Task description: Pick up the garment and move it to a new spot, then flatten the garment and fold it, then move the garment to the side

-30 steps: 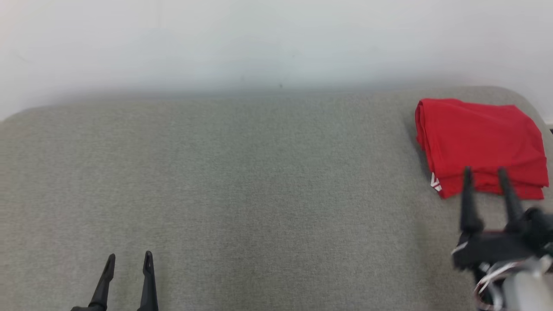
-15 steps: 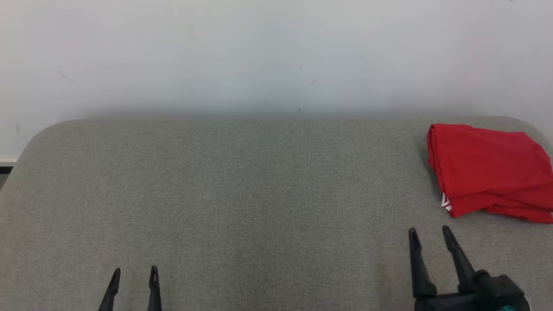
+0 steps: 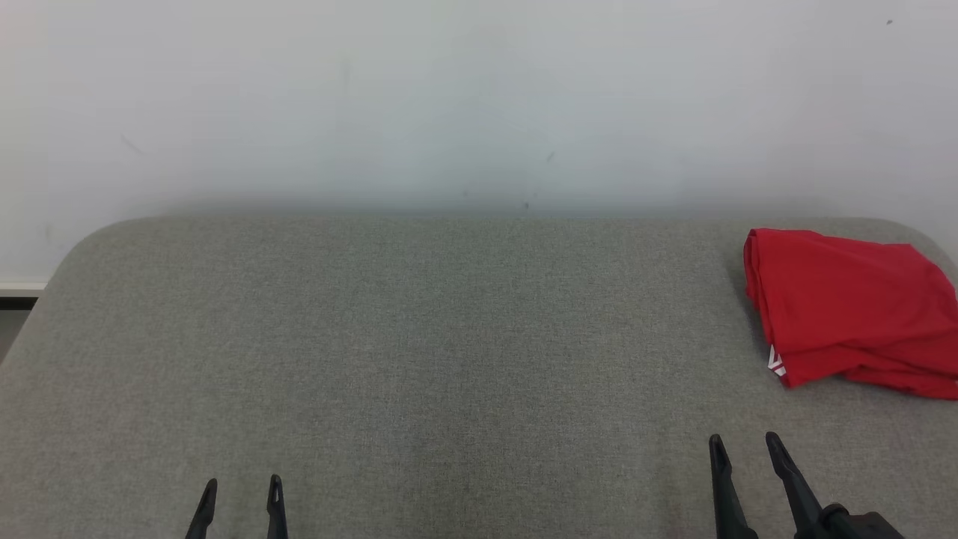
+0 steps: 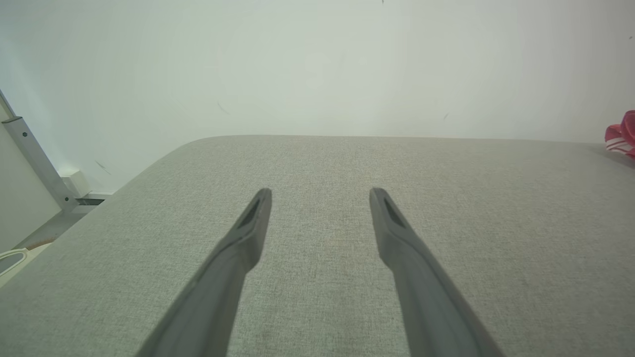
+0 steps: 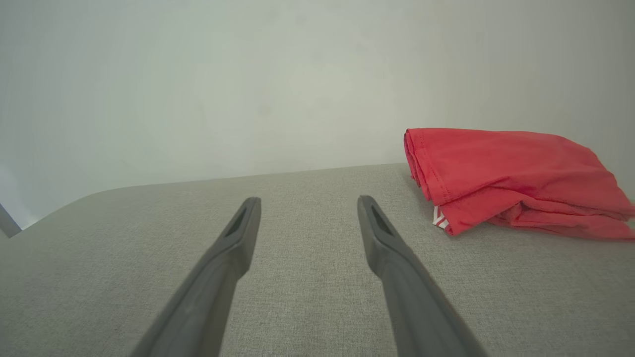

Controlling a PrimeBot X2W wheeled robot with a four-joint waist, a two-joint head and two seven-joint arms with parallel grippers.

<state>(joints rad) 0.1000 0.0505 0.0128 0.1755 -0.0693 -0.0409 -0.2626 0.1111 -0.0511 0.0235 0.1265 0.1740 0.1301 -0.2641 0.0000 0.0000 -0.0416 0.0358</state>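
A red folded cloth garment [image 3: 849, 307] lies on a big grey woven fabric surface with rounded corners [image 3: 449, 359]. It sits in the far right corner, close to the plain white wall [image 3: 449, 97] behind. The garment is folded into a few flat layers, one on top of the other. Its right side runs off the edge of the head view. Small white stripes [image 3: 776, 364] peek out at its near left corner (maybe part of a print, but too little shows to read).

The right gripper [image 3: 744, 439] is at the lower right of the head view. Its two long dark fingers [image 3: 724, 486] stand apart, with nothing between them. It is near the garment but not touching it. A strip of bare grey fabric lies between the fingertips and the red cloth. In the right wrist view the garment is ahead of the fingers and off to the right.

The left gripper [image 3: 243, 483] is at the lower left, well apart from the garment. Its fingers stand apart too and hold nothing. In the left wrist view a little bit of red and white shows at the far right edge. A grey metal post [image 4: 37, 161] stands beside the surface on the left.
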